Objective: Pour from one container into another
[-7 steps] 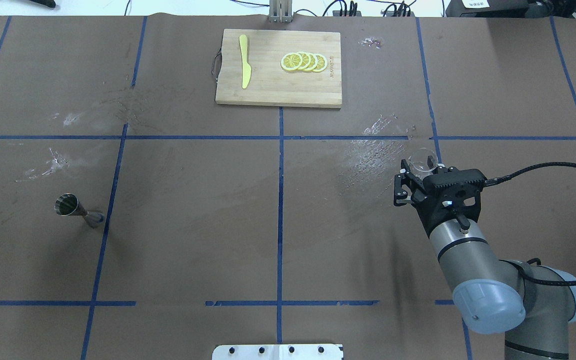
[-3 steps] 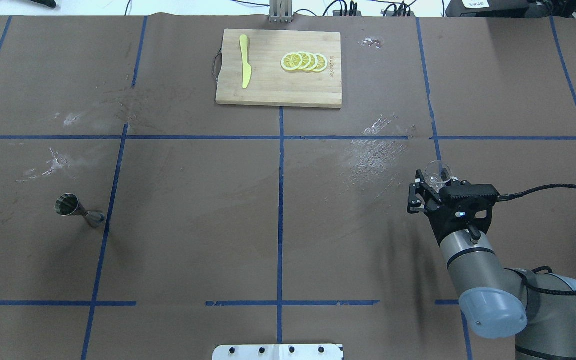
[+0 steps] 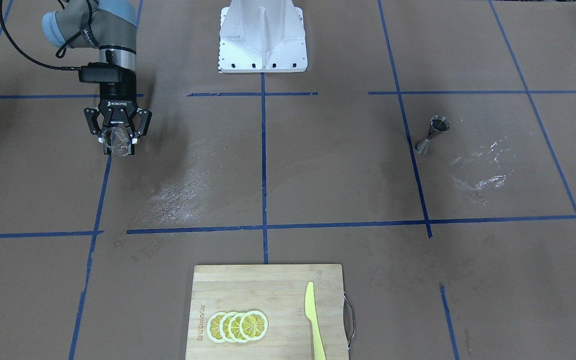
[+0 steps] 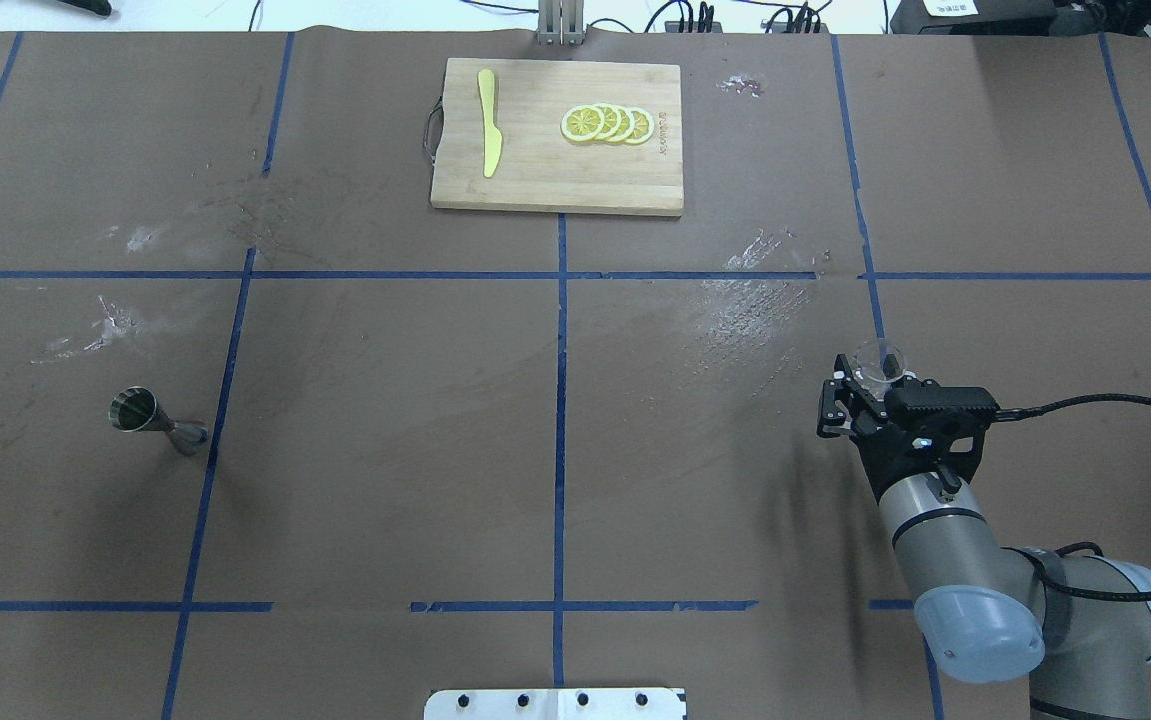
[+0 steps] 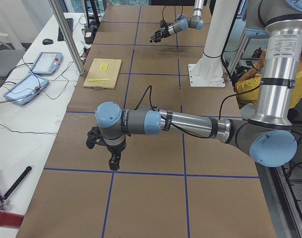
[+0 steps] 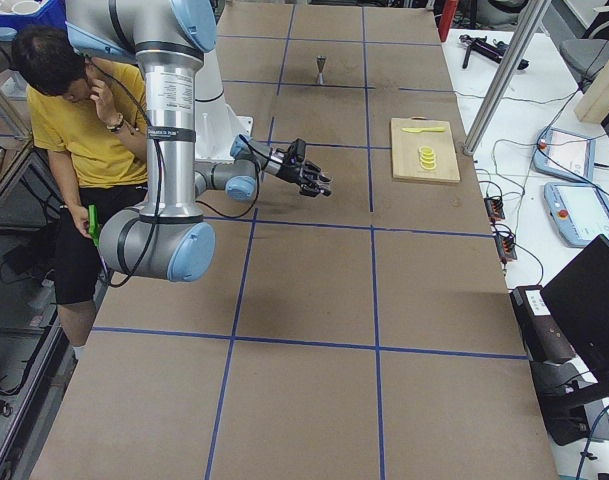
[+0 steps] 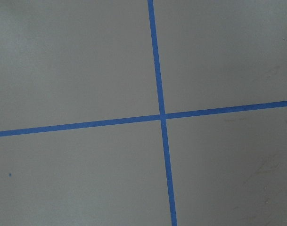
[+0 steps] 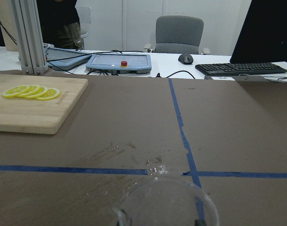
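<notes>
My right gripper (image 4: pixel 875 375) is shut on the small clear glass (image 4: pixel 878 358), holding it upright at the right of the table near a blue tape line. The same glass (image 3: pixel 116 139) shows between the fingers in the front-facing view, and its rim (image 8: pixel 164 200) fills the bottom of the right wrist view. The metal jigger (image 4: pixel 153 420) stands alone far off at the left, also visible as the jigger (image 3: pixel 433 132). My left gripper (image 5: pixel 104 148) appears only in the exterior left view, high over the paper; I cannot tell whether it is open or shut.
A wooden cutting board (image 4: pixel 535 180) with lemon slices (image 4: pixel 607 123) and a yellow knife (image 4: pixel 488 135) lies at the far middle. Wet smears (image 4: pixel 750 300) mark the brown paper beside the glass. The robot's white base plate (image 4: pixel 555 703) is at the near edge. A person (image 6: pixel 79 120) stands behind the robot.
My right gripper has carried the glass back toward the robot's base and slightly right. The jigger has stayed where it was.
</notes>
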Controlling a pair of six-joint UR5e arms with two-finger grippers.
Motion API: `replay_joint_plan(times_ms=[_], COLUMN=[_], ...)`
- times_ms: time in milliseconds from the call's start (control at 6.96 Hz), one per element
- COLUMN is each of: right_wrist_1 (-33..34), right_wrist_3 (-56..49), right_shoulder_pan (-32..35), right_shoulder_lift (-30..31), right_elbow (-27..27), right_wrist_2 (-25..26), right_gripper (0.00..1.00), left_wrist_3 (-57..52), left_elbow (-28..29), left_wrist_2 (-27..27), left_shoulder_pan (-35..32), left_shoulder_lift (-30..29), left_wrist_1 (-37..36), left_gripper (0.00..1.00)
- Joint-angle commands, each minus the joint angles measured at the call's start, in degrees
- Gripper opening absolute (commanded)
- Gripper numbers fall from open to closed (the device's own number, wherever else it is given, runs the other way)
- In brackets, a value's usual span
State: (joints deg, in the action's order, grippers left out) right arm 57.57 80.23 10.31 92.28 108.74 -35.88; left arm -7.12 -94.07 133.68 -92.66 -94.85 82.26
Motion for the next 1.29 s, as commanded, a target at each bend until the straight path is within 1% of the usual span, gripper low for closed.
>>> replay_joint_plan(times_ms=[0, 144, 287, 431, 575, 719, 862, 1006, 1150], right_wrist_1=[-3.85, -5.44, -8.67, -13.75, -16.24, -16.27, -16.27, -16.27, -16.27], right_wrist_3=[0.89, 0.89, 0.89, 0.89, 0.81, 0.81, 0.81, 0.81, 0.81], right_shoulder_pan=[-1.34, -1.87, -2.05, -2.40, -2.49, -2.66, -2.92, -3.01, -3.02], right_shoulder_lift=[4.37, 4.66, 4.57, 4.57, 4.49, 4.14, 3.79, 3.78, 3.78], right_elbow=[-1.16, -3.25, -6.58, -10.27, -12.13, -12.24, -12.76, -13.02, -13.03], right_wrist_2=[1.25, 1.78, 1.96, 2.92, 3.01, 3.19, 3.28, 3.19, 3.19], right_gripper=[0.00, 0.00, 0.00, 0.00, 0.00, 0.00, 0.04, 0.14, 0.27], left_wrist_3=[-0.09, -0.09, -0.09, -0.09, -0.09, -0.09, -0.18, -0.18, -0.18], left_elbow=[0.03, 0.03, 0.03, 0.03, 0.03, 0.03, 0.03, 0.03, 0.03], left_wrist_2=[0.00, 0.00, 0.00, 0.00, 0.00, 0.00, 0.00, 0.00, 0.00], left_shoulder_pan=[-0.06, -0.06, 0.03, -0.06, -0.06, -0.06, 0.03, -0.06, -0.06], left_shoulder_lift=[0.10, 0.10, 0.10, 0.19, 0.19, 0.19, 0.10, 0.10, 0.10], left_wrist_1=[0.00, 0.00, 0.00, 0.00, 0.00, 0.00, 0.00, 0.00, 0.00], left_gripper=[1.00, 1.00, 1.00, 1.00, 1.00, 1.00, 1.00, 1.00, 1.00])
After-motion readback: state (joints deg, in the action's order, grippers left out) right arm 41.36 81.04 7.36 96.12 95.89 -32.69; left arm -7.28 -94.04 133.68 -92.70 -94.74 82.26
